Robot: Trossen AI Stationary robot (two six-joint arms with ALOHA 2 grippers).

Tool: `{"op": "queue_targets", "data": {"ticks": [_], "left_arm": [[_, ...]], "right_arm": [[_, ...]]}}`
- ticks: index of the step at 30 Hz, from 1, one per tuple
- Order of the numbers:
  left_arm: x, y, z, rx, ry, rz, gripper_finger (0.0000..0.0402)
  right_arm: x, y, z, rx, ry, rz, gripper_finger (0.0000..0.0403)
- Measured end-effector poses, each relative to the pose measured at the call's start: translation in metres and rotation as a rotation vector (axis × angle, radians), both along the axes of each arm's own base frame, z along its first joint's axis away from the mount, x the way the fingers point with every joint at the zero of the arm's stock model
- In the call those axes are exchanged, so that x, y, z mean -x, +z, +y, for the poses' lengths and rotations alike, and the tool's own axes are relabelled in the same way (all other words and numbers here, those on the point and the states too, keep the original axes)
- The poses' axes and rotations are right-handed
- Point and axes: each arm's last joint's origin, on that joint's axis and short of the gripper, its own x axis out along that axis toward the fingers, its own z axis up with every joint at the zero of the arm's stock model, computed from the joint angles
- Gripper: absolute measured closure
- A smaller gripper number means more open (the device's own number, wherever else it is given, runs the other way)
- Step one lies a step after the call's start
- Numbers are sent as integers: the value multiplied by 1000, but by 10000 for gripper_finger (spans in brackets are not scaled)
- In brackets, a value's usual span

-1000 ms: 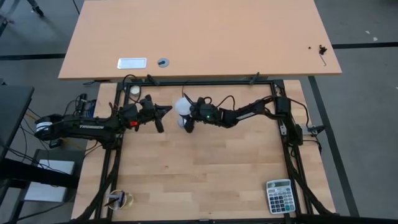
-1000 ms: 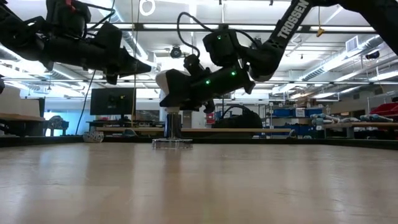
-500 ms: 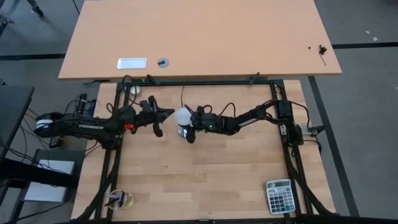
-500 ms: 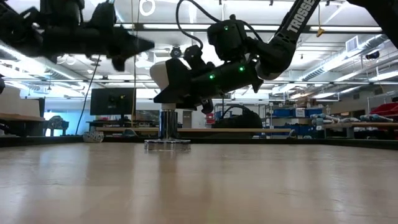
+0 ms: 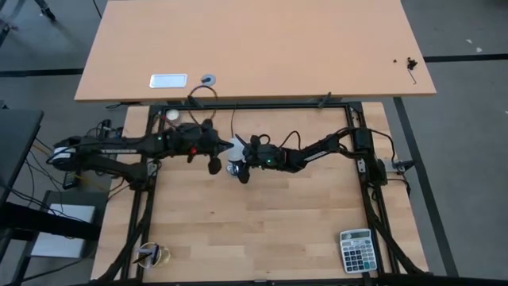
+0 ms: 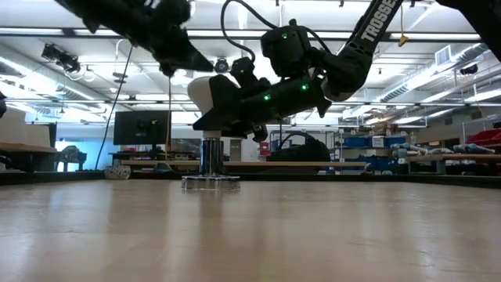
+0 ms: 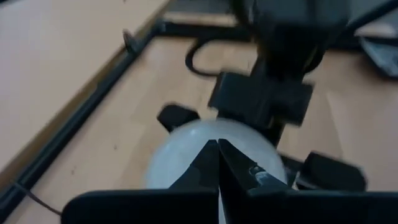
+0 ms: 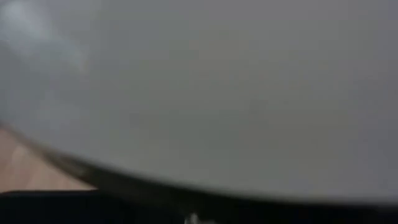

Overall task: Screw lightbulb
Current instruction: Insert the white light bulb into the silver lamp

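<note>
The lightbulb sits in our right pincer, held above the bench near its back edge, its wide white face turned toward the left arm. The right fingers are parted about the width of the bulb's body and clamp it. Our left pincer has its fingers pressed together, with the tips right at the bulb's face; we cannot tell whether they touch. Below the bulb a socket stands on the bench.
</note>
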Motion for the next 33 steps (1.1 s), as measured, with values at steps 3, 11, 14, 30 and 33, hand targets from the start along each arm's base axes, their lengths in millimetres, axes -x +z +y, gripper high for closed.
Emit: {"op": "queue_targets", "data": {"ticks": [3,11,14,30,33], "left_arm": [[-10,-8,2,7,0,37,402],[-19,-17,4,10,3,64,402],[-17,-17,3,9,5,71,402],[-18,-19,-4,2,-14,84,402],[-18,-19,-4,-1,-15,86,402]], "right_arm": [[1,-1,0,4,1,3,244],[1,-1,0,9,3,6,238],[2,-2,1,19,10,23,226],[10,21,3,9,18,106,170],[13,29,4,14,22,123,163]]}}
